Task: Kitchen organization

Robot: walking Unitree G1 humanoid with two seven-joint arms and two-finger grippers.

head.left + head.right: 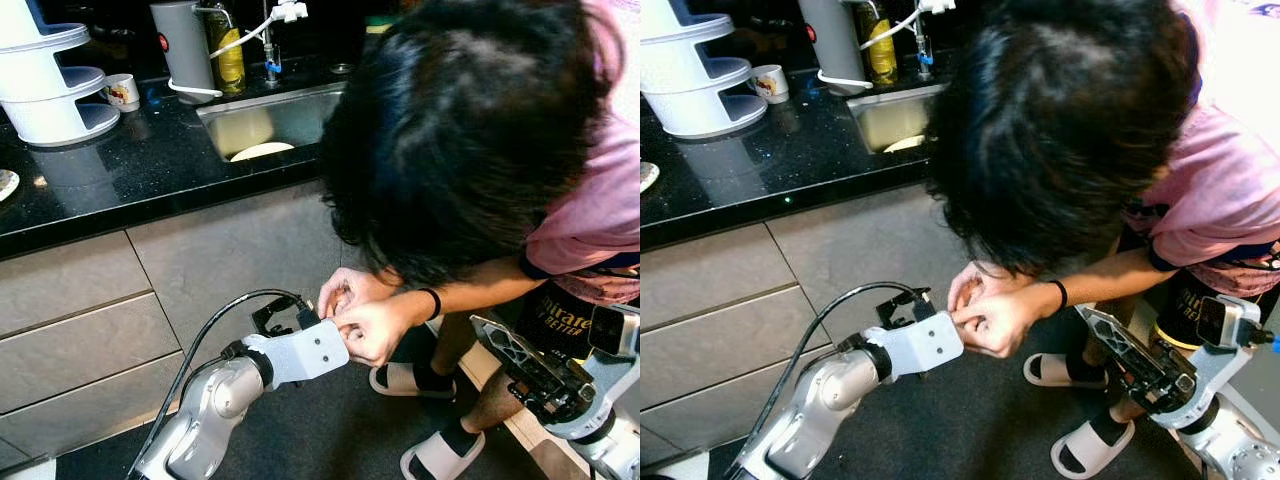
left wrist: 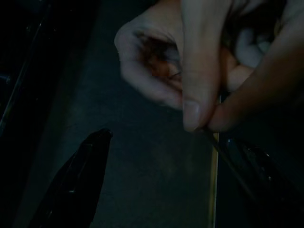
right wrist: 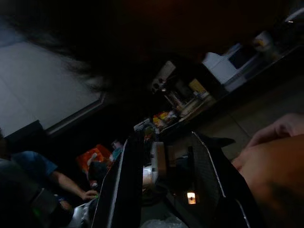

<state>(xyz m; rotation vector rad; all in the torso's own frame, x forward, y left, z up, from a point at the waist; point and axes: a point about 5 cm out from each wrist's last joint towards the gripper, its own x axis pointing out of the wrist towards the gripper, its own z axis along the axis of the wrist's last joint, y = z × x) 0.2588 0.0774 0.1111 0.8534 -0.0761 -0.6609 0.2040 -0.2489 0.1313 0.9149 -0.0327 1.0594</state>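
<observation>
A person (image 1: pixel 470 140) bends low in front of me, and both of their hands (image 1: pixel 365 318) are just in front of the tip of my raised left arm (image 1: pixel 300 352). In the left wrist view my left gripper (image 2: pixel 161 156) is open. Its two black fingers (image 2: pixel 71 185) stand wide apart, and the person's fingertips (image 2: pixel 199 111) pinch something thin beside one of them. My right gripper (image 1: pixel 515 360) is held low at the right beside the person's legs. It is open with nothing between its fingers (image 3: pixel 118 190).
A black counter (image 1: pixel 120 170) runs across the back above grey cabinet drawers (image 1: pixel 70 310). It carries a sink (image 1: pixel 270 122) with a plate (image 1: pixel 262 151) in it, a white tiered rack (image 1: pixel 45 75), a mug (image 1: pixel 122 92), a grey canister (image 1: pixel 185 45) and a yellow bottle (image 1: pixel 230 55). The person's sandalled feet (image 1: pixel 410 378) rest on the dark floor.
</observation>
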